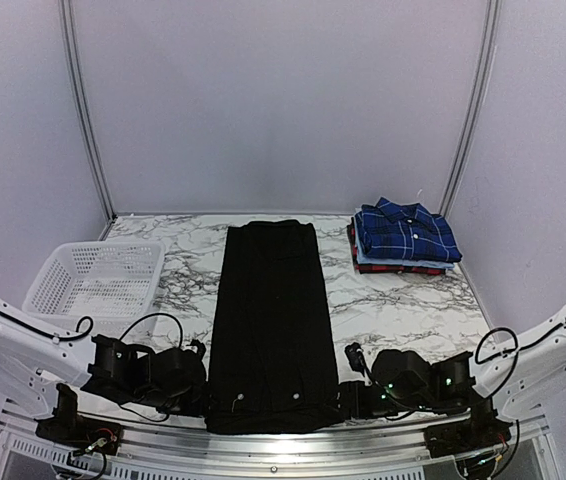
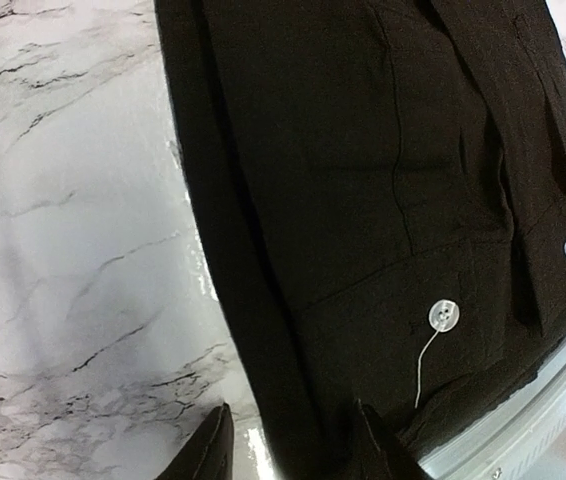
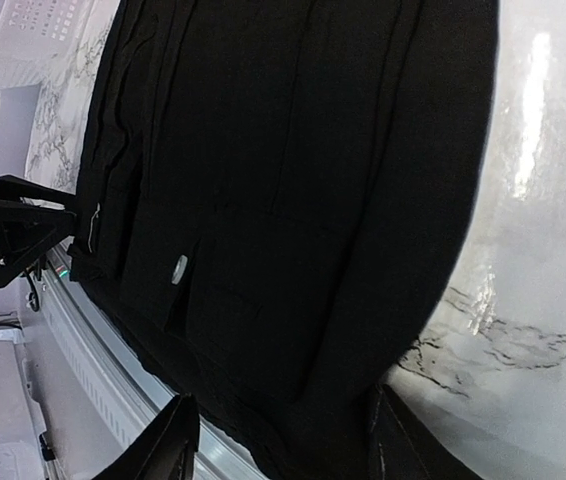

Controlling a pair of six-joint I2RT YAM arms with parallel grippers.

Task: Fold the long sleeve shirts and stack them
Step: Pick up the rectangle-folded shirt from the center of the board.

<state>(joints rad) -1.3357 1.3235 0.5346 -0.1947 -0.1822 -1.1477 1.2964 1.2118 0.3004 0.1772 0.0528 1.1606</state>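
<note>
We see a white plastic mesh basket standing open side up on the left of the grey-veined white marble table. A metal rail runs along the table's near edge. Behind, plain white backdrop panels meet at two metal poles.

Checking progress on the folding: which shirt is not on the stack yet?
The black shirt, lying as a long strip down the middle; the blue plaid shirt tops the folded pile at far right.
</note>
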